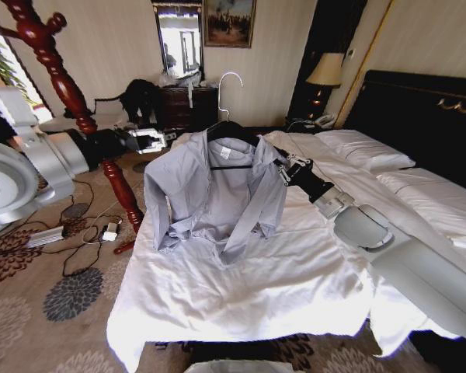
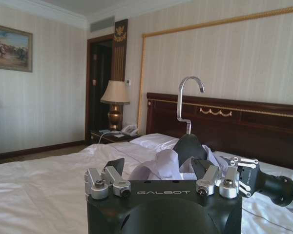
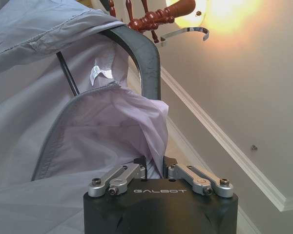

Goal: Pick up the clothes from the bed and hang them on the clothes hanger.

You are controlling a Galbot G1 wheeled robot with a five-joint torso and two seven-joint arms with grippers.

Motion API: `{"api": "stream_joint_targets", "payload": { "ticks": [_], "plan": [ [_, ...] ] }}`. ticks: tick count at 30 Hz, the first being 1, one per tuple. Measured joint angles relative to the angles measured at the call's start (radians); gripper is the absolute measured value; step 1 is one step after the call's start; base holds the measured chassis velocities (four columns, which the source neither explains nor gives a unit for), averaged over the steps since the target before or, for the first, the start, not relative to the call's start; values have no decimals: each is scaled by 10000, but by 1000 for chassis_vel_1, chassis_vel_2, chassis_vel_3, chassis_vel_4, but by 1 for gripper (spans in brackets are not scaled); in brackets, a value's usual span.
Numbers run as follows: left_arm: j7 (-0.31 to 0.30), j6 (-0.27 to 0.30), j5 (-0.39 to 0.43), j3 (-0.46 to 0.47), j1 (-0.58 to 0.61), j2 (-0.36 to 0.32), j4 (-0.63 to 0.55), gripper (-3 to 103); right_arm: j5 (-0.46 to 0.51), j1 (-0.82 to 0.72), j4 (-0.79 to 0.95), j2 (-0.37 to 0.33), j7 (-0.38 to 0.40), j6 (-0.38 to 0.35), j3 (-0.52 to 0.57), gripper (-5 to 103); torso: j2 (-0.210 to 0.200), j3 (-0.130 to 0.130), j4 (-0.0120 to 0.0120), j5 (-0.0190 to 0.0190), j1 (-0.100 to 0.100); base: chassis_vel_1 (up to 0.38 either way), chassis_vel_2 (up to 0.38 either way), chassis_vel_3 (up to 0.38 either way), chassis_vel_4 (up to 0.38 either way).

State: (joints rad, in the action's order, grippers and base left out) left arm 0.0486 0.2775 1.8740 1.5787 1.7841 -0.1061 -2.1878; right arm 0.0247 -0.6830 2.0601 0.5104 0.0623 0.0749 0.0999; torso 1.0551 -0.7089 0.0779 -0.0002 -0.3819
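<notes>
the right gripper [image 1: 286, 169] is pinching the hanger's [image 1: 231, 130] shoulder through the shirt [image 1: 217, 198], holding it upright over the bed [image 1: 241, 287] so the cloth is draping freely, while the left gripper [image 1: 151, 141] is starting to close just beside the other shoulder, probably for straightening.

Left gripper [image 2: 161, 176] jaws apart; beyond, shirt [image 2: 158, 168] on hanger [image 2: 189, 144], bed [image 2: 34, 185]
</notes>
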Motion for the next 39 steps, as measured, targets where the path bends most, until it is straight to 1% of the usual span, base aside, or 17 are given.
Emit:
{"api": "stream_joint_targets", "payload": {
  "ticks": [3,5,9,10,12,14,16,20,23,29,31,32,34,35,37,38,39],
  "plan": [
    [439,122,-358,-50,56,-455,611,70,-172,-122,106,-6,-3,142,51,15,0,1,2,4,0,0,0,0,0],
    [516,150,-436,-72,102,-561,754,69,-202,-134,118,-2,-3,163,52,15,0,0,2,3,0,0,0,0,0],
    [961,161,-970,-185,347,-991,962,68,-364,-142,227,-8,-16,226,62,15,0,0,0,2,0,0,0,0,0],
    [961,161,-970,-185,347,-991,962,68,-364,-142,227,-8,-16,226,62,15,0,0,0,2,0,0,0,0,0],
    [1075,-1,-1614,-282,543,-1180,915,68,-609,-141,296,-46,-118,308,93,15,0,0,4,1,1,0,0,0,0],
    [1093,-33,-1705,-291,561,-1201,900,68,-647,-143,307,-46,-135,317,96,15,0,0,4,1,0,0,0,0,0],
    [1138,-101,-1803,-311,580,-1243,819,68,-626,-134,382,-25,-152,292,96,15,0,-1,-2,1,-1,0,0,0,0],
    [1148,-179,-1764,-294,594,-1278,676,68,-550,-21,415,-28,-155,220,64,15,0,1,1,1,1,0,0,0,0],
    [1148,-201,-1652,-214,492,-1162,574,66,-453,-1,325,-58,-152,215,42,15,0,0,1,3,-1,0,0,0,0],
    [1143,-198,-1573,-126,228,-682,1000,70,-457,-188,192,-28,-143,207,13,15,0,0,0,-1,1,0,0,0,0],
    [1137,-198,-1549,-113,215,-644,1036,70,-469,-192,181,-17,-144,206,5,15,0,0,0,0,0,0,0,0,0],
    [1085,-198,-1371,-57,155,-497,1109,68,-492,-197,135,16,-143,201,-32,15,0,0,0,0,0,0,0,0,0],
    [967,-186,-962,14,48,-284,964,68,-508,-163,60,39,-144,198,-91,15,0,0,1,1,0,0,0,0,0],
    [967,-186,-962,14,48,-284,964,68,-508,-163,60,39,-144,198,-91,15,0,0,1,1,0,0,0,0,0],
    [890,-108,-581,42,-1,-1,364,66,-509,-66,-38,58,-143,198,-135,15,0,1,-1,0,1,0,0,0,0],
    [875,-90,-541,19,34,84,31,68,-506,-27,-62,73,-143,195,-150,15,0,1,-1,1,1,0,0,0,0],
    [875,-90,-541,19,34,84,31,68,-506,-27,-62,73,-143,195,-150,15,0,1,-1,1,1,0,0,0,0]
  ]
}}
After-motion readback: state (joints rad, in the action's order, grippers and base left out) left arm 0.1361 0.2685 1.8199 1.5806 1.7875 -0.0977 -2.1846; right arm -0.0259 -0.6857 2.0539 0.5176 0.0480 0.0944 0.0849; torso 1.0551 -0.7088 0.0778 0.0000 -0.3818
